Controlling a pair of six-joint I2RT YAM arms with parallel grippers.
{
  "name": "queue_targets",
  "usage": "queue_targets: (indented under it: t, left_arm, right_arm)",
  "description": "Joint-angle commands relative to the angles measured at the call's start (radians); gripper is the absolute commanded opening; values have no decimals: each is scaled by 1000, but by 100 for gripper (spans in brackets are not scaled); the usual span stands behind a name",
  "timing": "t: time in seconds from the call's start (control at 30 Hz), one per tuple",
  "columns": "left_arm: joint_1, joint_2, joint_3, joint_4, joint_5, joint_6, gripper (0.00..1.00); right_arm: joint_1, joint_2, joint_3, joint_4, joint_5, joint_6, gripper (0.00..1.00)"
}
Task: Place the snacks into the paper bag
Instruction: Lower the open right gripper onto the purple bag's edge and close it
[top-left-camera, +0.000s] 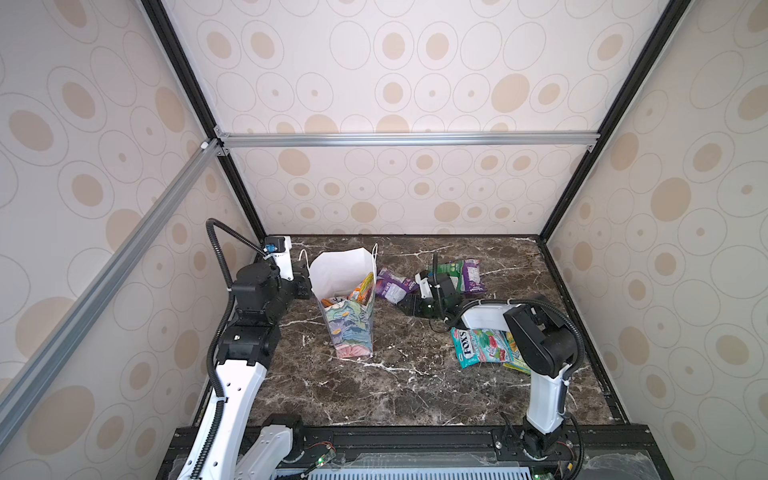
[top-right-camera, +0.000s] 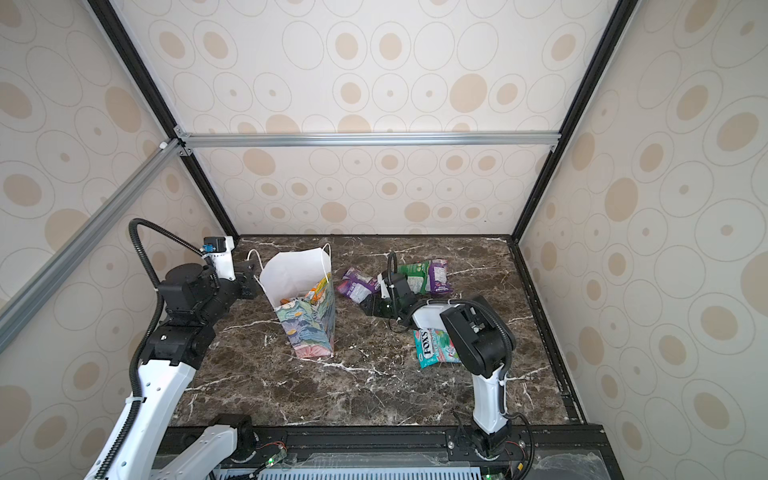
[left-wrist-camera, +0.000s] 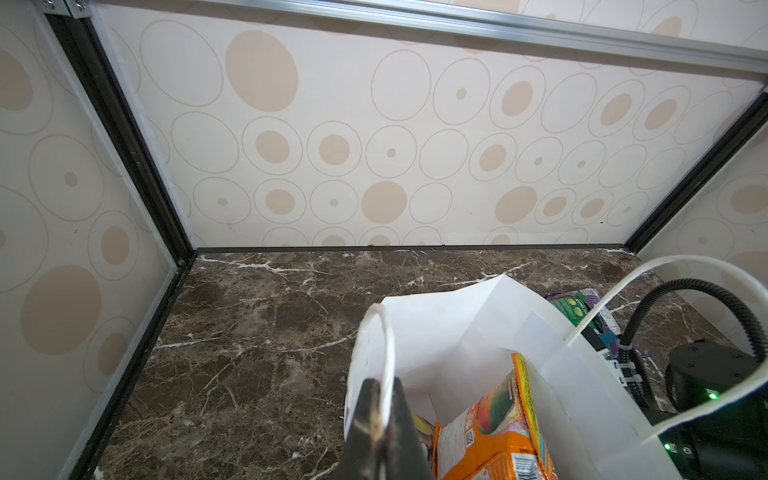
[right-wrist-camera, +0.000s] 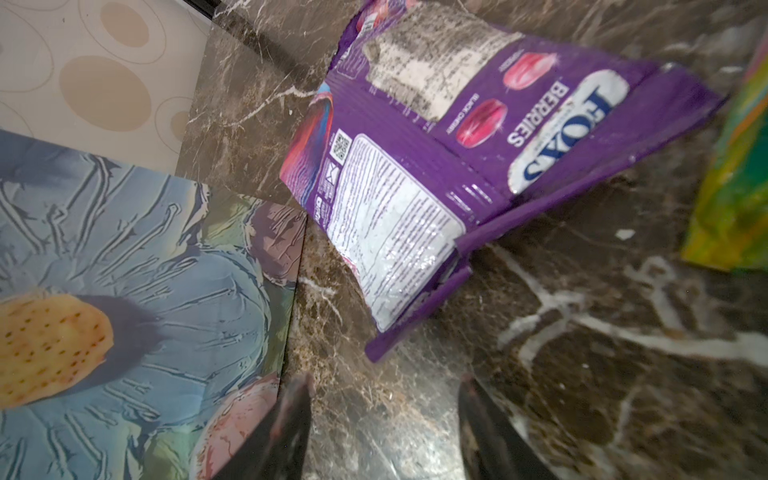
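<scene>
- Left gripper (left-wrist-camera: 383, 395) is pinched shut on the rim of the paper bag (top-left-camera: 349, 332), at the spot where a white cord handle (left-wrist-camera: 384, 332) runs down between its fingers.
- Right gripper (right-wrist-camera: 384, 407) hangs low over the marble with its jaws apart and nothing between them. We see the purple FOX'S Berries packet (right-wrist-camera: 457, 145) just ahead of its fingertips, untouched.
- We find the paper bag upright, left of the table's middle in both top views. Its mouth is open, with a white inside and a pastel floral print outside.
- An orange packet (left-wrist-camera: 490, 436) leans inside the bag against one wall. A second packet shows only as a sliver beside it.
- That purple Berries packet lies crumpled on the marble, between the bag's right side and the right gripper.
- Behind the right gripper, a green packet (top-left-camera: 451, 268) and a second purple packet (top-left-camera: 471, 274) lie together.
- Nearer the front, a teal FOX'S packet (top-left-camera: 478, 347) and a yellow-green packet (top-left-camera: 516, 367) are partly covered by the right arm (top-left-camera: 540, 336).
- In the right wrist view, the bag's floral wall stands close beside one finger.
- We see bare marble tabletop (top-left-camera: 374, 399) in front of the bag and in the far left corner. Patterned walls (top-left-camera: 415, 187) close three sides.
</scene>
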Motion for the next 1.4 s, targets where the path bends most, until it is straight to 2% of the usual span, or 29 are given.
queue_targets:
  t: [0.0,0.17,0.93,1.1,1.37]
  left_arm:
    - [3,-9,5,8,6,7,5]
    - [5,3,9,5,9,7,5]
    - [5,4,8,6,9,9,5]
    - [4,2,7,7,8,9,5]
    - [5,-1,8,6,12,7,5]
  right_arm:
    - [-7,23,20,17,10,26,58]
    - [-7,23,7,37,78,53,59]
    - [-6,150,82,85,85,128,61]
    - [-6,158,82,89,88,134,59]
    - [-6,147,60,99,107,133,49]
